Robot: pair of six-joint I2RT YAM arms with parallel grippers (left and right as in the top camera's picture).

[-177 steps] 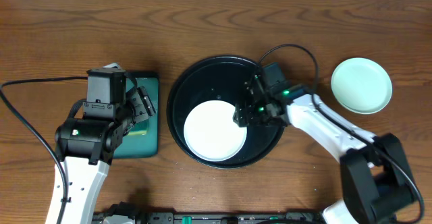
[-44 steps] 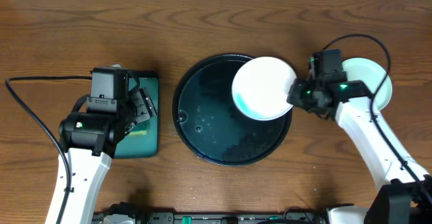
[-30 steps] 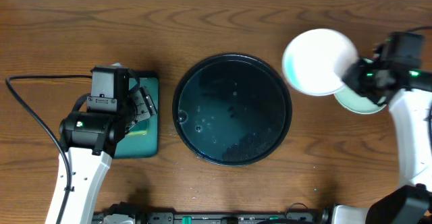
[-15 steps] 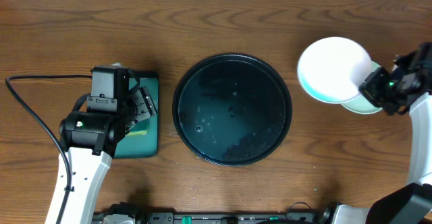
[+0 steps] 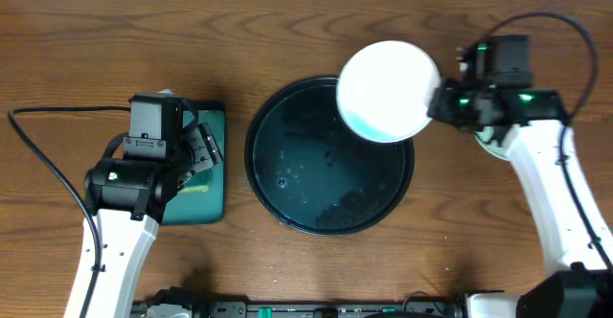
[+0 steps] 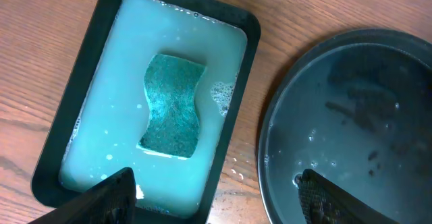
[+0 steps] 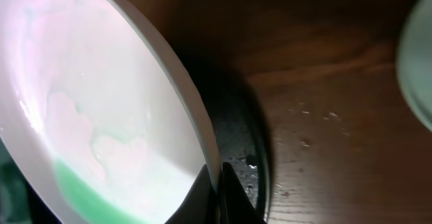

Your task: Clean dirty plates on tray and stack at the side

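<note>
A white plate (image 5: 388, 90) hangs tilted over the far right rim of the round black tray (image 5: 287, 179). My right gripper (image 5: 439, 103) is shut on the plate's right edge. In the right wrist view the fingertips (image 7: 217, 183) pinch the plate's rim (image 7: 196, 136), and teal liquid (image 7: 88, 198) pools at its low side. A mint-green plate (image 7: 420, 69) lies on the table to the right, mostly hidden under the arm in the overhead view. The tray (image 6: 351, 116) holds only dark wet film. My left gripper (image 6: 219, 200) stays open over the rectangular tray, holding nothing.
A dark green rectangular tray (image 6: 246, 55) of pale soapy water with a teal sponge (image 6: 172, 106) sits left of the black tray, under my left gripper (image 5: 201, 153). A black cable (image 5: 48, 165) loops at the far left.
The right gripper carried the white plate right, out over the mint-green plate, then swung it back left over the tray's far right rim. The left arm stayed put.
</note>
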